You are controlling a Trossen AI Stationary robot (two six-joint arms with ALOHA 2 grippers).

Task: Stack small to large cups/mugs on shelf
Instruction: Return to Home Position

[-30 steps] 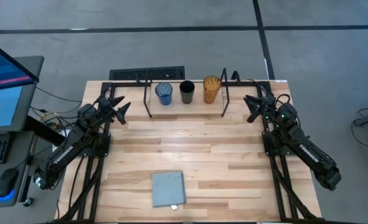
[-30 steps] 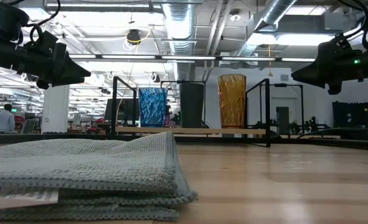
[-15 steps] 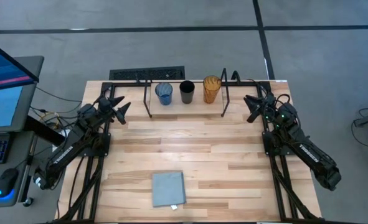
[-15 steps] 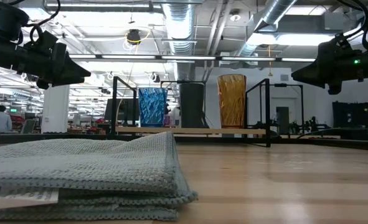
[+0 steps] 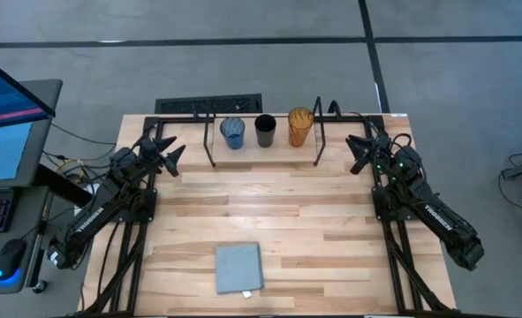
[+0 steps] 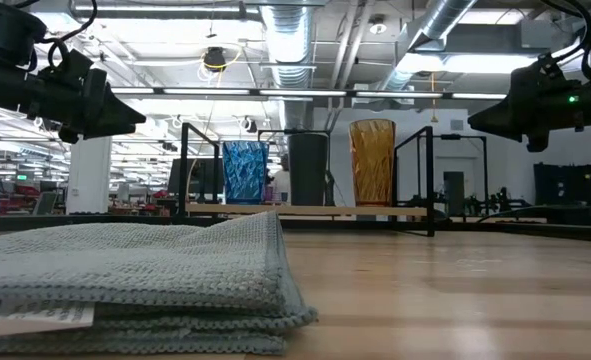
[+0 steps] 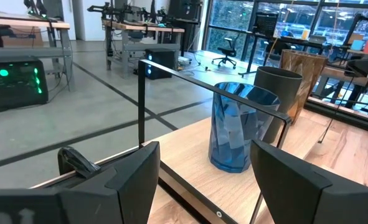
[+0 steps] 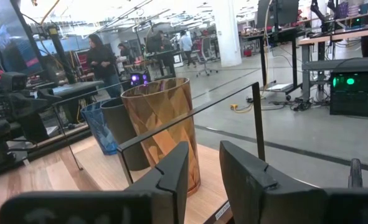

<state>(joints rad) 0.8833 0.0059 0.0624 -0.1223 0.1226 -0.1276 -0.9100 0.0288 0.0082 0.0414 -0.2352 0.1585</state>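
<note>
— Pincer states? Released, empty: left pincer (image 5: 165, 150) by the desk's (image 5: 278, 230) far-left corner, right pincer (image 5: 356, 150) far-right.
— And cups? Along the shelf (image 5: 261, 154) at the far edge stand blue cup (image 5: 233, 132), black cup (image 5: 265, 130), amber cup (image 5: 300, 126): probably light, slick; grip mid-wall.

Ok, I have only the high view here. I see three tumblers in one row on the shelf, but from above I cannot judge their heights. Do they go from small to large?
Observer: Yes. In the low view the blue tumbler is the shortest, the black tumbler is a little taller and the amber tumbler is the tallest. They stand side by side on the shelf.
Operator: Thank you. And are the fingers of both arms free?
Observer: Yes. The wrist views show the left gripper and the right gripper both open, with nothing held between the fingers.
</note>
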